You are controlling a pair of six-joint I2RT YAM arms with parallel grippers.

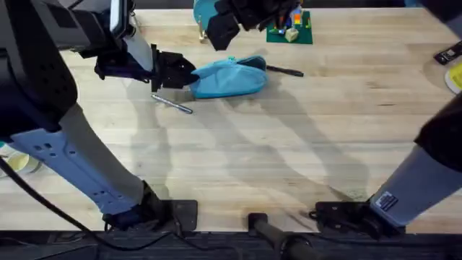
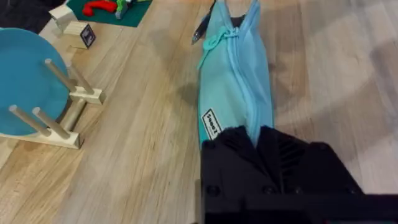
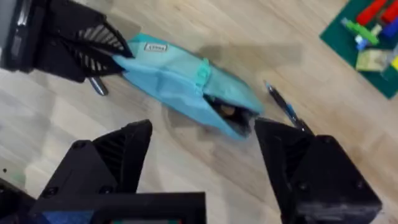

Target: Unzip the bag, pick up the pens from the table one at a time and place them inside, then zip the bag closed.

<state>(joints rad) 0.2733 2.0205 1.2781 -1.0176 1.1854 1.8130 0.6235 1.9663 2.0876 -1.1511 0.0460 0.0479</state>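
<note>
— Black left gripper [image 2: 258, 140], low in the left wrist view: its fingers are pinched on the near end of the light turquoise fabric pencil pouch [image 1: 229, 77]. Where does the pouch lie?

— Upper middle of the overhead frame, on the pale butcher-block wooden table [image 1: 289, 159]. Its far end gapes partly open in the right wrist view, and the zipper pull looks part-way along.

— And the black right gripper [image 3: 202, 140]?

— It hangs above the pouch with its fingers spread wide, holding nothing.

— The pens?

— One slim silver-grey metallic pen [image 1: 172, 104] lies just below the pouch's left end, near the left gripper. One slim black pen [image 1: 284, 71] lies right of the pouch's open end, almost touching it.

— What might go wrong?

— I judge the opening is too narrow; a pen pushed at it could snag on the fabric lip and slide off. If the left pinch slips, the soft pouch would drag along with the zipper pull. Descending for the black pen, the right fingers could also nudge the pouch mouth shut.
</note>
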